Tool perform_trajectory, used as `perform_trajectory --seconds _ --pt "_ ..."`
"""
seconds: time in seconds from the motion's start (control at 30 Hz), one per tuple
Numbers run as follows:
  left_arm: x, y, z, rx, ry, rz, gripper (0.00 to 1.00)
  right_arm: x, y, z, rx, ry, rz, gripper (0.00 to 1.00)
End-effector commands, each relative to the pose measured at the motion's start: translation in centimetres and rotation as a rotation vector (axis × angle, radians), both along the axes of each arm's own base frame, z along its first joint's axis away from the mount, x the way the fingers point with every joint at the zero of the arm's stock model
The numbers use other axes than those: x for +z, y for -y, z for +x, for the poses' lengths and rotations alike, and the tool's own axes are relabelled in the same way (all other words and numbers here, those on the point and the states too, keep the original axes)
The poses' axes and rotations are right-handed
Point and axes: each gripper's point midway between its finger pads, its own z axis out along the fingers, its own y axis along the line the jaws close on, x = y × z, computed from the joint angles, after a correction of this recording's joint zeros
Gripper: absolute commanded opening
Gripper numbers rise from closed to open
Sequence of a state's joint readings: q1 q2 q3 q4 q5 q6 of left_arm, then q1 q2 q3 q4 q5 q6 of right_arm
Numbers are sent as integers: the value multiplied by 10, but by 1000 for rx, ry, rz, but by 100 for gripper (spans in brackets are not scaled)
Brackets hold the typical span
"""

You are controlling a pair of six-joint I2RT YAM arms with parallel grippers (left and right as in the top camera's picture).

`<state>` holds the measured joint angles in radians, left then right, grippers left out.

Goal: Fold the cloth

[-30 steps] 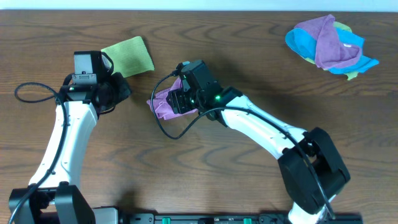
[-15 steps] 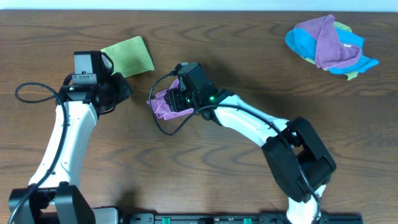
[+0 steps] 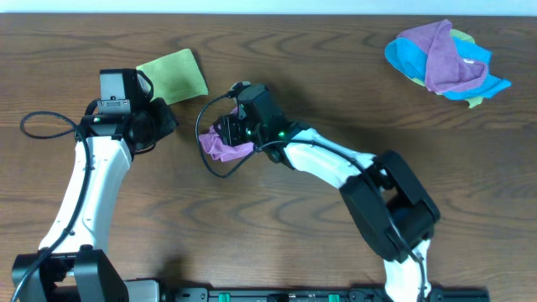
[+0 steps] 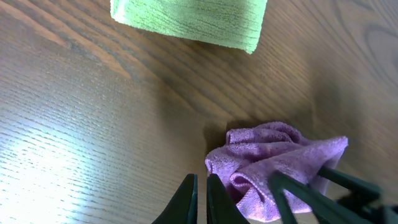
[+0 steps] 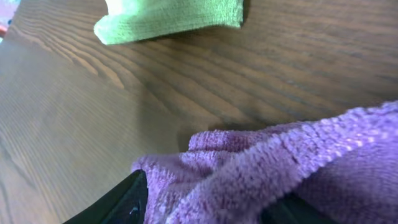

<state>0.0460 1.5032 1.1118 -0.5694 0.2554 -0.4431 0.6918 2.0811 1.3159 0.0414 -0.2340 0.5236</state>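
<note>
A crumpled purple cloth (image 3: 220,143) lies on the wooden table (image 3: 285,226) left of centre. My right gripper (image 3: 231,134) is closing on it; the cloth (image 5: 273,168) fills the right wrist view between the two fingers. In the left wrist view the same cloth (image 4: 273,165) lies just right of my left gripper (image 4: 200,202), which is shut and empty. In the overhead view the left gripper (image 3: 164,120) sits left of the cloth, apart from it.
A folded green cloth (image 3: 173,75) lies at the back left, also in the left wrist view (image 4: 193,18) and right wrist view (image 5: 168,18). A pile of blue, purple and yellow cloths (image 3: 443,60) sits at the back right. A black cable (image 3: 42,126) loops by the left arm.
My right gripper has moved left and down over the purple cloth, which has stayed in place. The left arm has not moved.
</note>
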Motion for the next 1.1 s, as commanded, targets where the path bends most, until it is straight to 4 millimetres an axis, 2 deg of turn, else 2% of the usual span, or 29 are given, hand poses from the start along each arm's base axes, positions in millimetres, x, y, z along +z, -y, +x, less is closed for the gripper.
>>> perform_trajectory --seconds 0.0,0.37,0.63,0.77,0.87,0.93,1.07 --pt "14 -3 4 -7 40 11 8 -3 -12 0 -3 -15 43 52" --pt "14 -3 4 -7 40 10 8 -3 -28 10 -33 11 136 48" --pt "14 -3 4 -7 40 10 8 -26 -34 7 -41 -18 124 46" --pt "14 -3 4 -7 40 10 8 -30 -35 6 -38 -24 117 46" --pt "14 -3 4 -7 39 9 9 -18 -31 12 -39 -6 132 45" --pt "14 -2 4 -10 40 5 9 -2 -26 17 -31 10 144 45" --pt "15 -1 3 -12 40 1 11 34 -2 26 -67 20 140 45"
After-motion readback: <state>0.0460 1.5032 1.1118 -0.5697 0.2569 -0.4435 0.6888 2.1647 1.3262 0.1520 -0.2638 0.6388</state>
